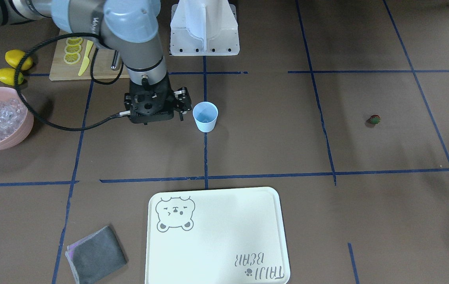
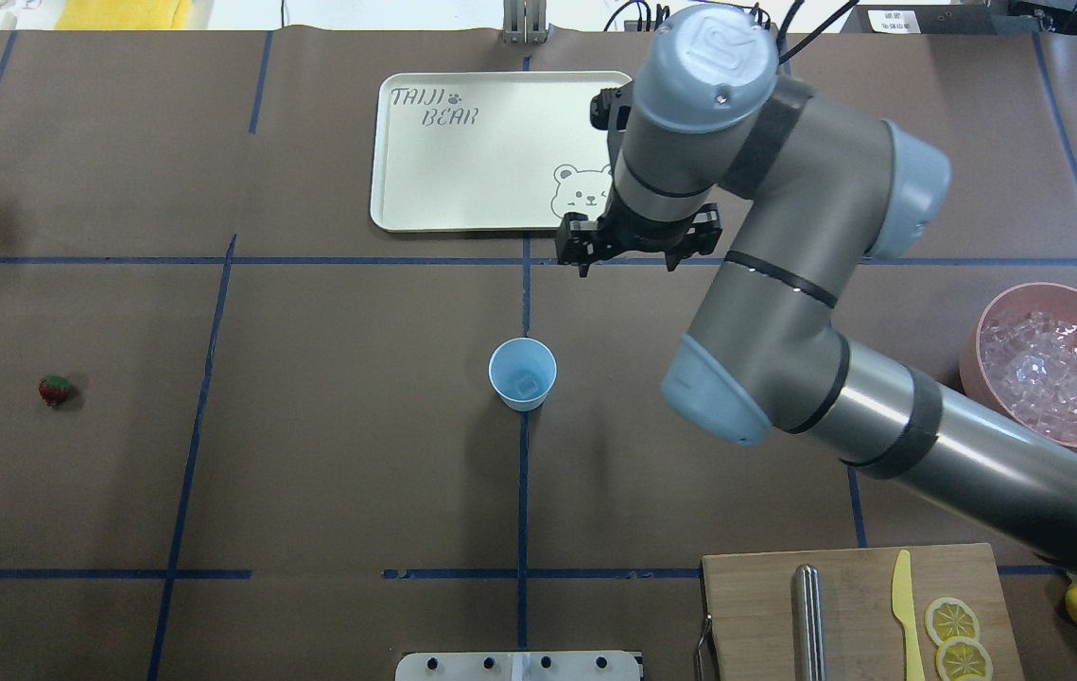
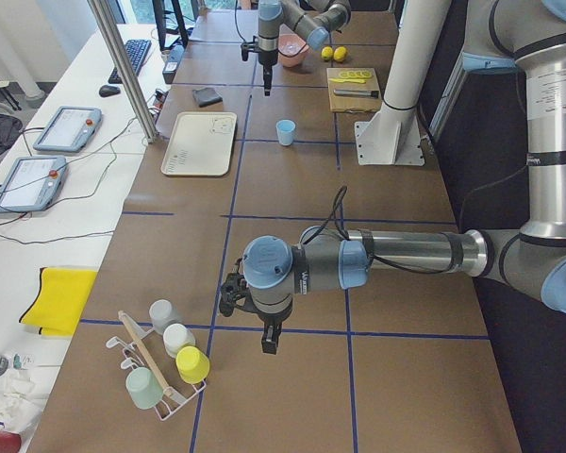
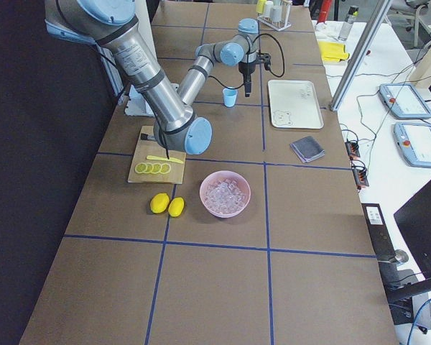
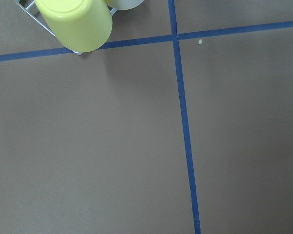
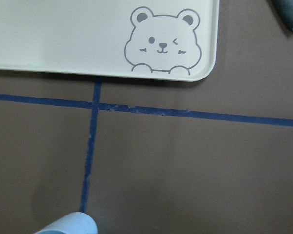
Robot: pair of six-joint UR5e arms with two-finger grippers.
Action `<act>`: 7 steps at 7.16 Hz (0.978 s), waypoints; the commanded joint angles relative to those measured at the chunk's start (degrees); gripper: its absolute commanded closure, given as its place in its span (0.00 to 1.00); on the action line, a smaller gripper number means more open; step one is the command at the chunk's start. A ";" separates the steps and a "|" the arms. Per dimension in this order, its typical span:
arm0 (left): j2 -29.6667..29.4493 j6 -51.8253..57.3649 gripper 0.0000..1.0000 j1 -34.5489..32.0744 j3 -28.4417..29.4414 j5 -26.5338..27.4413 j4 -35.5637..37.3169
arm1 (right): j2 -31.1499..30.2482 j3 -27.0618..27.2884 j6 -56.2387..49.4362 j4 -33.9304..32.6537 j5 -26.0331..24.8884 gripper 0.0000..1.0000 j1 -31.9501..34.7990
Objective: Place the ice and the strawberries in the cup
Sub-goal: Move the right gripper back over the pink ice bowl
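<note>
The pale blue cup [image 2: 522,374] stands upright at the table's middle with one clear ice cube [image 2: 527,385] inside. More ice [image 2: 1049,374] fills the pink bowl [image 2: 987,322] at the right. A tiny red strawberry [image 2: 55,390] lies alone far left. My right gripper [image 2: 637,251] hangs above the table between cup and tray, beside the cup [image 1: 205,116] and apart from it. Its linkages are spread wide and it holds nothing. My left gripper [image 3: 269,342] points down near the cup rack, holding nothing and seen only in the exterior left view, so I cannot tell whether it is open or closed.
A cream bear tray [image 1: 216,236] lies beyond the cup, with a grey cloth [image 1: 96,256] beside it. A cutting board [image 1: 60,71] holds lemon slices, a yellow knife [image 1: 85,58] and a metal tool. Two lemons [image 1: 15,65] sit near the bowl. A rack of cups [image 3: 165,363] stands by the left arm.
</note>
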 commanded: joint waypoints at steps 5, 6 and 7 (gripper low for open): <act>0.22 0.00 0.00 -0.07 -0.13 0.03 0.00 | -25.18 13.00 -29.26 0.58 7.95 0.01 17.09; 0.22 0.00 0.00 0.01 -0.13 0.03 0.00 | -29.57 13.01 -35.57 1.98 11.01 0.01 21.12; 0.22 0.00 0.00 -0.07 -0.22 0.03 0.00 | -33.79 13.01 -39.81 4.34 13.04 0.01 24.20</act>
